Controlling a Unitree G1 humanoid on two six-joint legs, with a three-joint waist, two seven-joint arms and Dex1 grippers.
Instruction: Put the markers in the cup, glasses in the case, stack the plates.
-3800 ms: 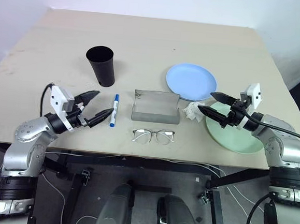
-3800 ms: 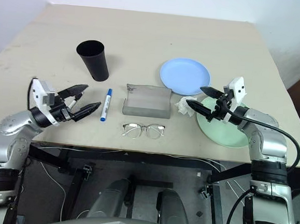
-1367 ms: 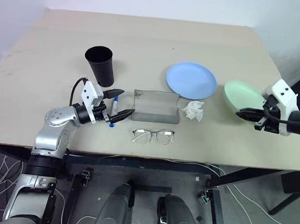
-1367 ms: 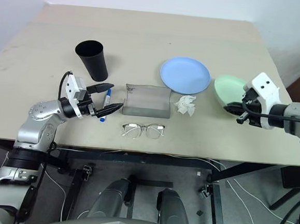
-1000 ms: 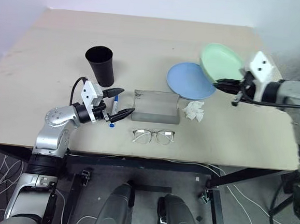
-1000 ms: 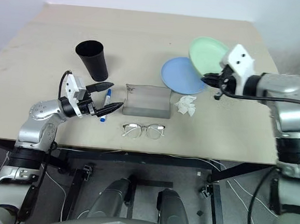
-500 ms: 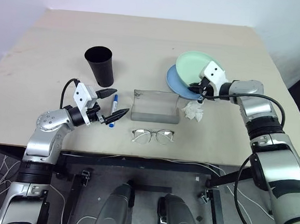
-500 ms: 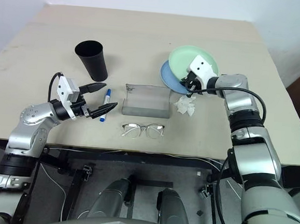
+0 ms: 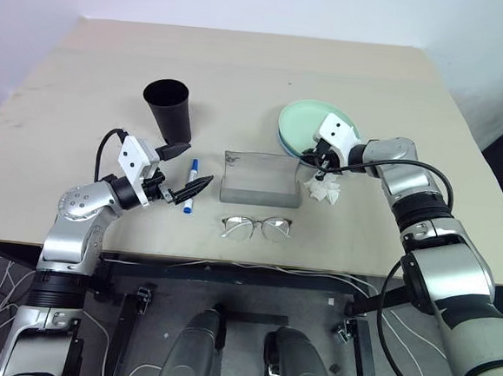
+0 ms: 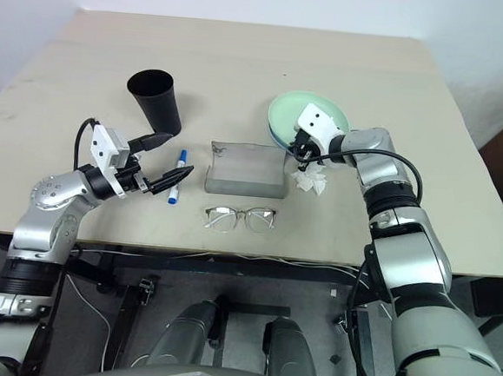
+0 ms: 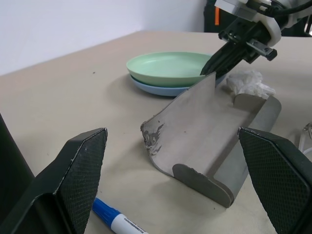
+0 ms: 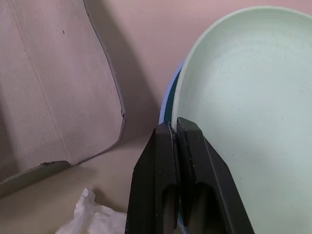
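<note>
The mint green plate (image 9: pixel 300 122) lies on top of the light blue plate (image 11: pixel 156 88) at the right of the table. My right gripper (image 12: pixel 175 124) is shut on the green plate's near rim. The black cup (image 9: pixel 169 107) stands upright at the back left. A blue-capped marker (image 9: pixel 190 196) lies in front of it, and my left gripper (image 9: pixel 198 164) hovers open just to the marker's left. The grey case (image 9: pixel 261 182) stands open mid-table, lid raised. The wire glasses (image 9: pixel 257 228) lie folded shut in front of the case.
A crumpled white tissue (image 9: pixel 323 187) lies between the case and the plates, just below my right gripper. The tan table (image 9: pixel 244 65) has wide bare room at the back. Its front edge runs close in front of the glasses.
My right arm has swung left with the green plate and lowered it onto the blue plate. The left gripper has stayed open beside the marker.
</note>
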